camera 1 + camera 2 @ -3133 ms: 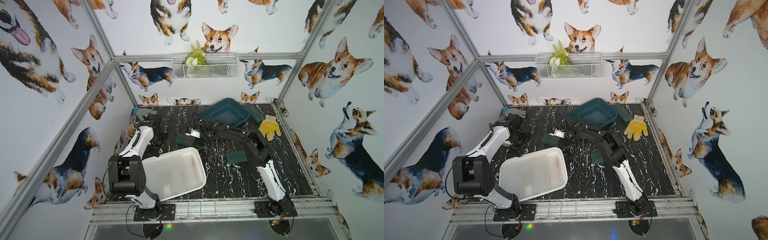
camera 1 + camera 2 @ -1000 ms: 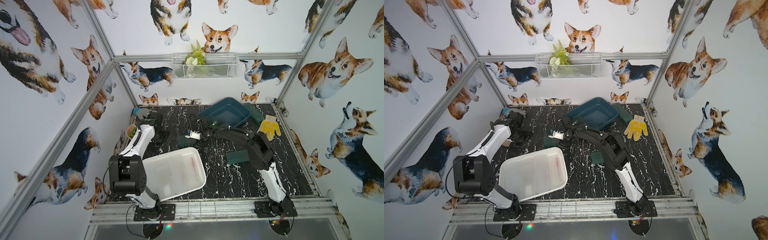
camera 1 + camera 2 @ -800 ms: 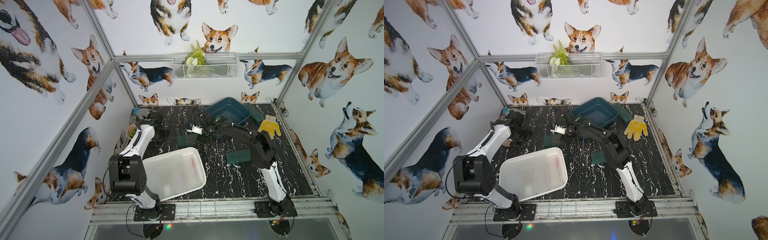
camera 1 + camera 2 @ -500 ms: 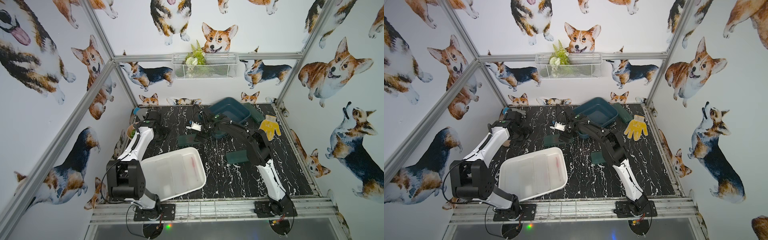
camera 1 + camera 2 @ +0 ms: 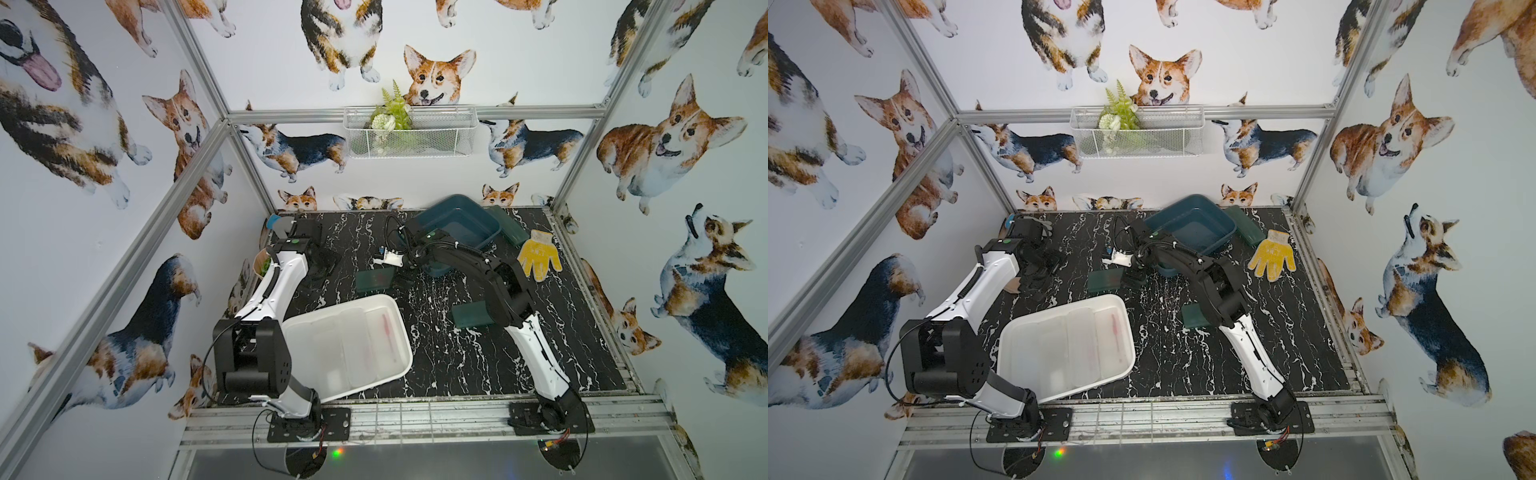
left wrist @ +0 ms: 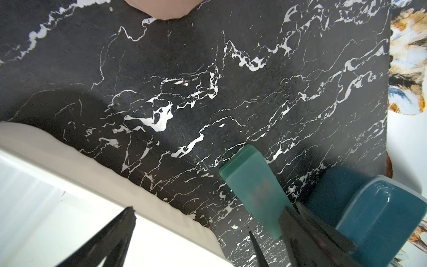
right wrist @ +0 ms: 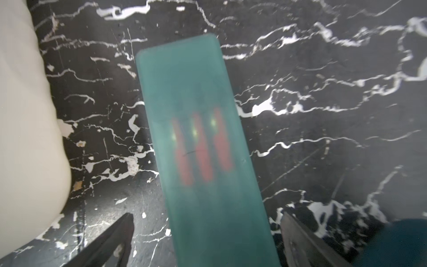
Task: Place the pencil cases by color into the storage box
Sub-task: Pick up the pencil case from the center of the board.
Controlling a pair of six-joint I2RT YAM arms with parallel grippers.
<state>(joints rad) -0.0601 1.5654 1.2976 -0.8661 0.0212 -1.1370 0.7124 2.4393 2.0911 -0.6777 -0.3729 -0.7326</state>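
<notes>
Nearest: white storage box [image 5: 299,338] on the counter [image 5: 457,365], frosted white pencil cases [image 5: 353,343] lying flat inside; one dark green pencil case [image 5: 471,314] on the counter by the right arm's elbow. Farther back, a second green case [image 7: 198,115] lies flat between the right end effector [image 7: 206,215] jaws, which are spread wide and grip nothing; left end effector [image 6: 209,209] also wide open, empty. Farthest: teal bin [image 5: 469,212].

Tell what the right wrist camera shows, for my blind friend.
A green pencil case with red sticks inside lies on the black marble table, between the open jaws of the right gripper. A white storage box sits beside it.
</notes>
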